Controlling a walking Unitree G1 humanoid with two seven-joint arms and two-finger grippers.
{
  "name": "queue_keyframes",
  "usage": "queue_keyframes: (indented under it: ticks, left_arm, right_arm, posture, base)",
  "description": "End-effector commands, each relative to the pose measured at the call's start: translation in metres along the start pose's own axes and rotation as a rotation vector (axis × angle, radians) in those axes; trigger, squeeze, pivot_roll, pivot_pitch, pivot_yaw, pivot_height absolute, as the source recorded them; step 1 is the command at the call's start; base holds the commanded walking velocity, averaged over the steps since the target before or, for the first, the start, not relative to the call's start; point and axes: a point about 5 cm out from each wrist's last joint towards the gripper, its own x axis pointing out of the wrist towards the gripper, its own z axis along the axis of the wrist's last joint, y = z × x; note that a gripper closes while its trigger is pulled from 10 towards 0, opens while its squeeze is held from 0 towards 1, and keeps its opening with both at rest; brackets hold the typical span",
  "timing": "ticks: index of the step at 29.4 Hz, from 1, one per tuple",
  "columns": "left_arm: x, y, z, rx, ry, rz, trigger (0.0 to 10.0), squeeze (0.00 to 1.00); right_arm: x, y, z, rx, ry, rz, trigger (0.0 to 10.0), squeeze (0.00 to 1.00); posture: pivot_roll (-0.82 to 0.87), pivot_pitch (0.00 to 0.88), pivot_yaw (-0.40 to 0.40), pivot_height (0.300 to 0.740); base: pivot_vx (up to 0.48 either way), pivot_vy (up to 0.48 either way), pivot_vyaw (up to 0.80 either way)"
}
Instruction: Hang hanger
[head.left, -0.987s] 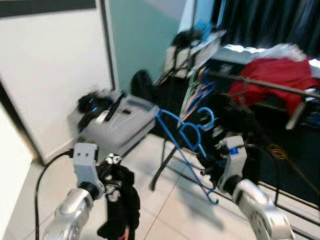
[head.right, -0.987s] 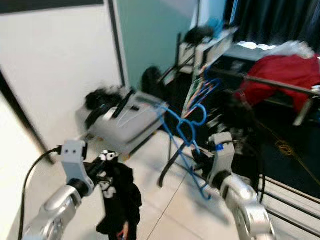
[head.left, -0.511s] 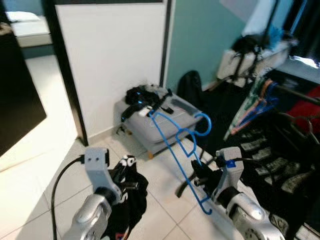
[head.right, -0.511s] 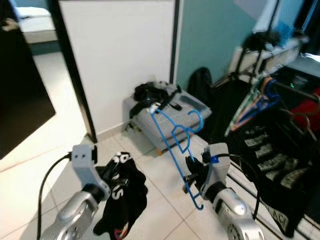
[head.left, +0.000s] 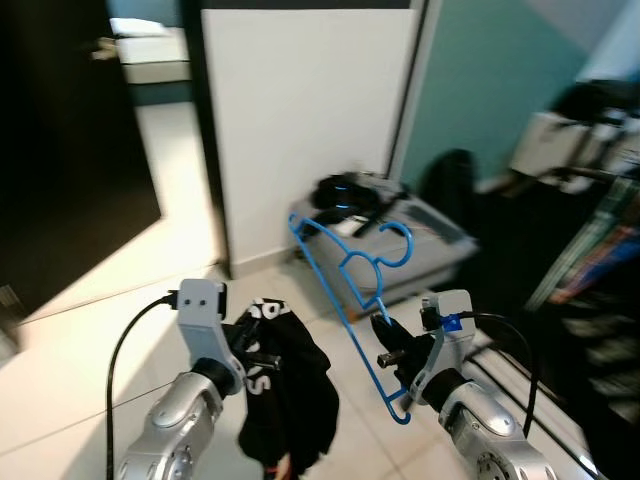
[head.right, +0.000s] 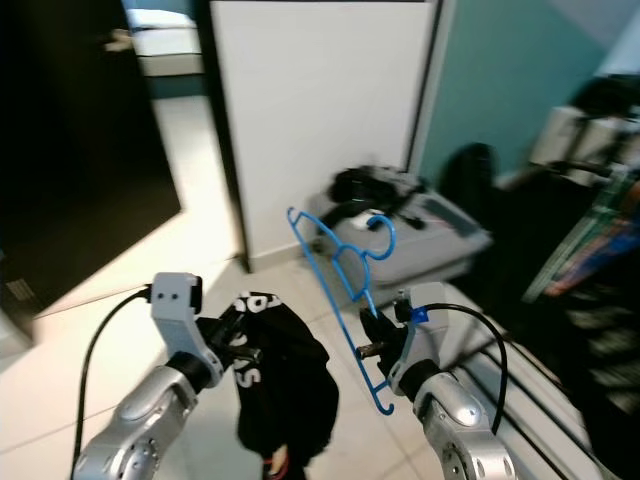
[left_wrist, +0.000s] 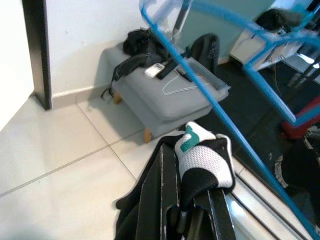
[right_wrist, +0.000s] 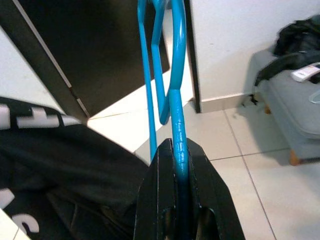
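Note:
A blue plastic hanger (head.left: 350, 285) stands tilted in front of me, hook uppermost, with my right gripper (head.left: 388, 352) shut on one of its sloping shoulder bars. In the right wrist view the black fingers (right_wrist: 160, 190) pinch the blue bar (right_wrist: 177, 115). My left gripper (head.left: 250, 345) is shut on a black garment with white lettering (head.left: 290, 395), which hangs limp below it. The left wrist view has a black-and-white fold of that garment (left_wrist: 205, 160) clamped between the fingers (left_wrist: 162, 195), with the hanger (left_wrist: 210, 100) crossing beyond.
A grey padded bench (head.left: 435, 240) with black items on top stands against the white wall panel (head.left: 300, 120). A dark doorway (head.left: 80, 150) opens at left. A black bag (head.left: 450, 180) and a clothes rack with coloured hangers (head.left: 600, 260) are at right, over pale tiled floor (head.left: 90, 330).
The camera has swung left: the rack and red garment slid off to the right, and the doorway came into view. Both grippers keep their holds on the hanger and the garment.

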Motion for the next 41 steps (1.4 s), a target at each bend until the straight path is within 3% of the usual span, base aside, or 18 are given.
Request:
queue_keyframes:
  ticks: [1,16,19,24,34,36,38,39,40,41]
  left_arm:
    - [0.001,-0.007,0.003,-0.003,-0.007,-0.042,10.0,0.0]
    - [0.008,-0.023,0.016,-0.051,-0.054,-0.112,10.0,0.0]
    - [0.014,-0.019,0.02,0.005,-0.064,-0.097,10.0,0.0]
    - [0.01,-0.01,0.019,0.082,-0.049,-0.078,10.0,0.0]
    - [0.013,-0.004,0.016,0.044,-0.021,-0.048,10.0,0.0]
    - [0.011,0.001,0.012,0.124,0.01,-0.035,10.0,0.0]
    - [0.011,0.001,0.012,0.124,0.01,-0.035,10.0,0.0]
    - [0.007,0.009,0.009,0.181,0.025,-0.006,10.0,0.0]
    - [0.007,0.009,0.009,0.181,0.025,-0.006,10.0,0.0]
    - [0.001,0.02,0.007,0.214,0.039,0.035,10.0,0.0]
  right_arm:
    - [-0.002,-0.004,0.001,0.003,-0.004,-0.022,10.0,0.0]
    - [0.001,0.007,0.009,0.014,-0.049,0.017,10.0,0.0]
    - [0.003,0.007,0.011,0.02,-0.061,0.01,10.0,0.0]
    - [0.007,0.008,0.007,0.028,-0.049,0.005,10.0,0.0]
    - [0.016,0.004,0.007,0.012,-0.031,0.008,10.0,0.0]
    - [0.019,0.001,0.006,-0.004,-0.015,0.013,10.0,0.0]
    - [0.019,0.001,0.006,-0.004,-0.015,0.013,10.0,0.0]
    - [0.017,-0.002,0.007,-0.005,-0.012,0.007,10.0,0.0]
    - [0.017,-0.002,0.007,-0.005,-0.012,0.007,10.0,0.0]
    - [0.015,-0.006,0.007,-0.006,-0.009,0.002,10.0,0.0]
  posture:
    - [0.02,0.0,-0.047,0.74]
    - [0.01,0.0,-0.024,0.74]
    - [0.01,0.0,-0.018,0.74]
    - [0.02,0.0,-0.022,0.74]
    - [0.04,0.0,-0.047,0.74]
    - [0.04,0.0,-0.057,0.74]
    - [0.04,0.0,-0.057,0.74]
    - [0.05,0.0,-0.062,0.74]
    - [0.05,0.0,-0.062,0.74]
    - [0.06,0.0,-0.07,0.74]
  base:
    - [0.0,0.0,0.74]
    - [0.0,0.0,0.74]
    - [0.0,0.0,0.73]
    - [0.0,0.0,0.73]
    - [0.0,0.0,0.73]
    - [0.0,0.0,0.73]
    - [0.0,0.0,0.73]
    - [0.0,0.0,0.73]
    - [0.0,0.0,0.73]
    - [0.0,0.0,0.73]
